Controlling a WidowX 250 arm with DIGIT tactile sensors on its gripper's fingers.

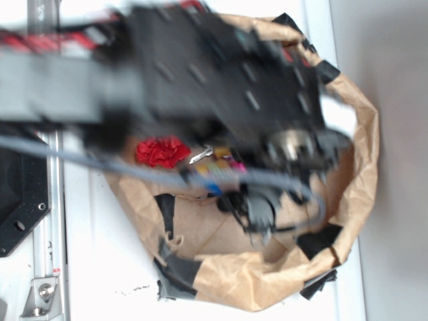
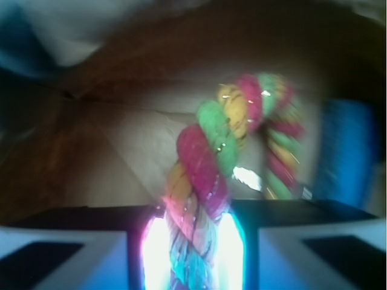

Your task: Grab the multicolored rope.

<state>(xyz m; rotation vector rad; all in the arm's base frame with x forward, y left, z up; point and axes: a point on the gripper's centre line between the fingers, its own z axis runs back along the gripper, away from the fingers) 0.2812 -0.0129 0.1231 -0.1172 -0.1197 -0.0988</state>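
My gripper (image 2: pixel 193 254) is clamped on the multicolored rope (image 2: pixel 211 163), which rises between my fingers and loops over above the brown paper floor. The crumpled paper bag (image 1: pixel 364 154) walls me in closely. A blue block (image 2: pixel 344 151) stands just right of the rope. Only the exterior view shows the red fabric rose (image 1: pixel 162 151) nearby, beside my blurred arm (image 1: pixel 200 73).
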